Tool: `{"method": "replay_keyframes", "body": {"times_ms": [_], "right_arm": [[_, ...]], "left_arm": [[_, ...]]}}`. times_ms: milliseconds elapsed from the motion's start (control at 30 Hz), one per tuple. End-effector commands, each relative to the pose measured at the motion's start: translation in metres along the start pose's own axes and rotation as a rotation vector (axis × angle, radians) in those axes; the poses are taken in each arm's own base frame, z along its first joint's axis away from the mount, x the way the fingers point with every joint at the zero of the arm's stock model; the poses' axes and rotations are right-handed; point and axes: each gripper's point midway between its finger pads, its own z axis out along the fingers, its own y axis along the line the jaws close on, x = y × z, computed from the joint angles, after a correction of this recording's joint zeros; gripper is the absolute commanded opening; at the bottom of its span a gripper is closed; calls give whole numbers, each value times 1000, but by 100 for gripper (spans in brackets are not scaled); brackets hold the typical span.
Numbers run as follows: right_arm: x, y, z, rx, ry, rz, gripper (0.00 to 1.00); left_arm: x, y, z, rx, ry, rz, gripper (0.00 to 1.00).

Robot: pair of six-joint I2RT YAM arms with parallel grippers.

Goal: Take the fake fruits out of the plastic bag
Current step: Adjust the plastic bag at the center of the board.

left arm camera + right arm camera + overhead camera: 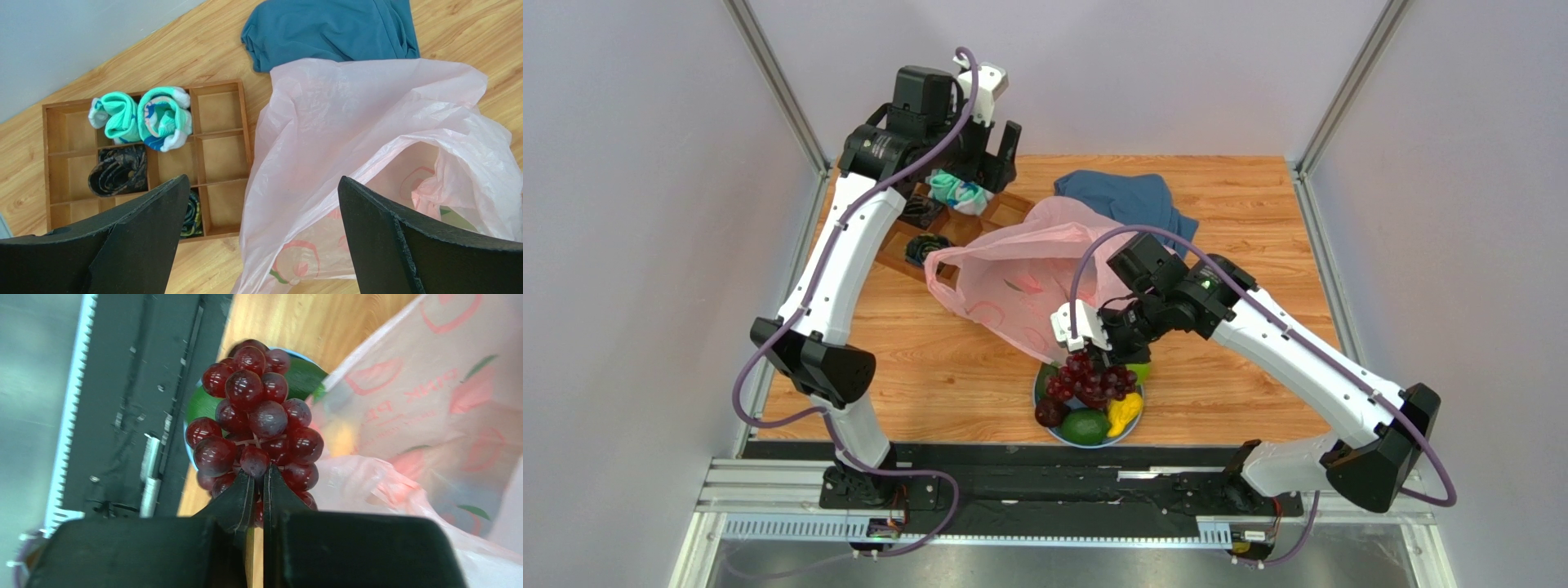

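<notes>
My right gripper (258, 474) has its fingers pinched together on the stem of the grape bunch (255, 422). The bunch hangs outside the bag (430, 416), over the plate (1036, 392) just beside the bag's near edge. Other fruits (1100, 423) already lie on that plate. I judge this the drop-off step: next I should lower the bunch among them and let go without knocking any off. My left gripper (263, 179) hovers above the wooden tray, fingers wide apart and empty. Whether any fruit remains inside the bag I cannot tell.
</notes>
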Motion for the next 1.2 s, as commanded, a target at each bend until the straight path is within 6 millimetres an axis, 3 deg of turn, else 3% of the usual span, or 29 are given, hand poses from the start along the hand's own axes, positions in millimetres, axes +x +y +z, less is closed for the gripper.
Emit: {"method": "replay_keyframes", "body": {"times_ms": [0,167,333,467,567,833,867,967,1033,1167], "right_arm": [[2,-30,-20,125,97,-155,0],[21,-70,-50,294,160,-143,0],[20,-83,-70,357,132,-86,0],[5,-68,-67,320,34,-42,0],[3,-63,-65,315,11,-15,0],[6,-66,-67,339,25,-9,0],[5,-66,-68,342,21,-7,0],[5,-65,-69,347,23,-7,0],[6,-64,-71,354,26,-10,0],[7,-60,-70,348,24,-8,0]], "left_arm": [[6,5,-9,-25,15,22,99],[41,18,-25,9,99,-43,99],[92,16,-32,36,244,-15,99],[119,-14,-42,184,282,-14,99],[140,-26,-37,234,332,-8,99],[178,-90,-25,472,472,-35,99],[192,-83,-19,406,518,-13,99],[211,-65,-3,269,574,20,99],[217,-46,6,162,606,43,99],[211,-27,19,64,590,76,99]]}}
